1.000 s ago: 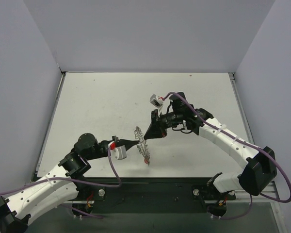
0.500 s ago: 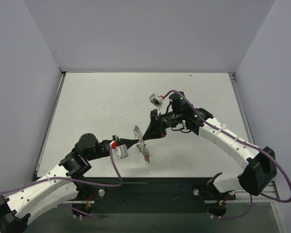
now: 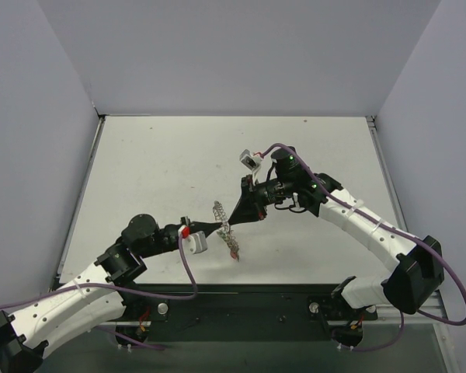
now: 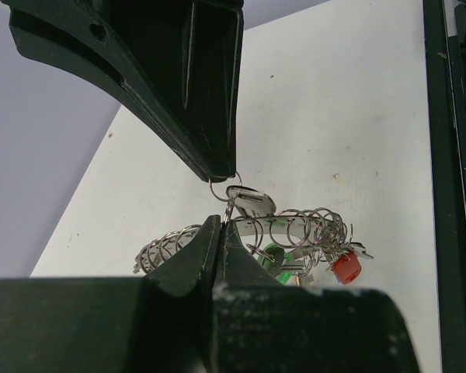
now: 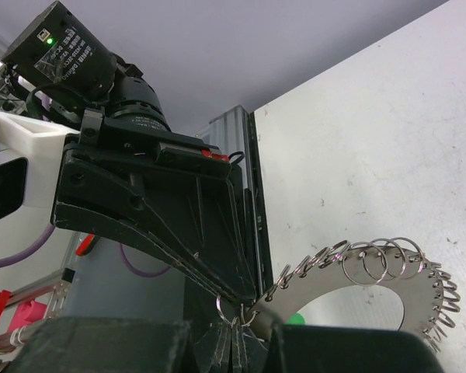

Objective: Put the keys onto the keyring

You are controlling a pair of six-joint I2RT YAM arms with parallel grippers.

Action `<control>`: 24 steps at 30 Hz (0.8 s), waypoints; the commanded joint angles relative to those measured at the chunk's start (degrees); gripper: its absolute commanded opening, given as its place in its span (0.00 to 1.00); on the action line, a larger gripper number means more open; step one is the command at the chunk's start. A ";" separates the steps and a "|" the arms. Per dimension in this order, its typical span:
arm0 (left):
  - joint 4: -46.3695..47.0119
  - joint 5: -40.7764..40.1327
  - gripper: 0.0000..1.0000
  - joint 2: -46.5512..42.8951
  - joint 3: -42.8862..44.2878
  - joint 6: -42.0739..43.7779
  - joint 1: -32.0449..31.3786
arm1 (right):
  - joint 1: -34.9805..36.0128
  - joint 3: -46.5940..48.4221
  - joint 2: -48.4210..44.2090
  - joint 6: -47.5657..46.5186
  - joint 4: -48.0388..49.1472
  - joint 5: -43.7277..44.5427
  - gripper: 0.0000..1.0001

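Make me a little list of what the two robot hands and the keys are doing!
left hand: shut, pinching the rim of the grey metal keyring hung with wire loops
right hand: shut, pinching a small wire loop at that rim
keys: red-headed key hangs from the keyring; green-headed key beside it
keyring: held above the white table

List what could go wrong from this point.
1. The left gripper and right gripper, both shut, meet tip to tip at the edge of the keyring; a small slip could knock them together or drop it.
2. The silver key between the tips may not be threaded yet and could fall.
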 commanded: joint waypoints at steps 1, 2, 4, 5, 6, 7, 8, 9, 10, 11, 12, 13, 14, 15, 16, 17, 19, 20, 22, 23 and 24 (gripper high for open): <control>2.57 -3.15 0.00 -0.19 1.41 1.61 -0.95 | 0.61 2.33 -2.48 0.83 1.44 -2.64 0.00; 2.48 -4.12 0.00 -0.10 1.41 1.61 -1.12 | 0.70 2.33 -2.57 1.18 1.44 -2.64 0.00; 2.31 -4.83 0.00 -0.01 1.50 1.70 -1.38 | 0.61 2.50 -2.48 1.35 1.44 -2.47 0.00; 2.31 -5.44 0.00 0.16 1.59 1.79 -1.56 | 0.70 2.59 -2.48 1.53 1.44 -2.38 0.00; 2.31 -5.70 0.00 0.25 1.67 1.87 -1.65 | 0.70 2.59 -2.39 1.53 1.44 -2.38 0.00; 2.22 -5.97 0.00 0.43 1.68 1.96 -1.91 | 0.79 2.59 -2.13 1.70 1.44 -2.29 0.00; 2.13 -6.67 0.00 0.86 1.85 2.05 -2.00 | 0.87 2.68 -2.13 1.97 1.44 -2.29 0.00; 1.78 -7.02 0.00 1.04 2.02 2.23 -2.18 | 0.96 2.77 -2.13 2.06 1.44 -2.21 0.00; 1.61 -7.37 0.00 1.22 2.11 2.49 -2.44 | 1.05 2.85 -2.04 2.23 1.44 -1.94 0.00; 1.34 -8.25 0.00 1.57 2.20 2.75 -2.79 | 1.05 3.12 -1.95 2.41 1.53 -1.85 0.00; 0.99 -8.87 0.00 1.66 2.29 2.93 -2.97 | 1.05 3.21 -2.13 3.02 1.44 -1.59 0.00; 0.90 -9.39 0.00 1.83 2.29 3.10 -3.14 | 1.05 3.29 -2.21 3.29 1.53 -1.42 0.00; 0.81 -10.36 0.00 1.92 2.29 3.19 -3.49 | 1.05 3.38 -2.30 3.38 1.44 -1.15 0.00; 0.81 -10.80 0.00 2.01 2.29 3.28 -3.67 | 1.05 3.64 -2.39 3.99 1.44 -0.98 0.00; 0.81 -11.24 0.00 2.01 2.20 3.46 -3.67 | 1.05 3.73 -2.30 4.25 1.44 -0.80 0.00; 0.90 -11.94 0.00 2.10 2.12 3.37 -3.76 | 1.05 3.91 -2.39 4.43 1.44 -0.71 0.00; 0.99 -12.65 0.00 2.19 2.03 3.37 -4.02 | 1.05 4.17 -2.48 5.04 1.44 -0.45 0.00; 0.99 -13.35 0.00 2.19 2.11 3.37 -4.20 | 1.14 4.17 -2.48 5.13 1.44 -0.45 0.00; 0.90 -13.79 0.00 2.45 2.11 3.46 -4.46 | 1.14 4.44 -2.57 5.66 1.44 -0.10 0.00; 0.99 -13.88 0.00 2.62 2.20 3.46 -4.46 | 1.23 4.44 -2.57 5.84 1.44 0.34 0.00; 1.25 -13.88 0.00 2.71 2.20 3.37 -4.55 | 1.31 4.44 -2.57 5.92 1.44 0.87 0.00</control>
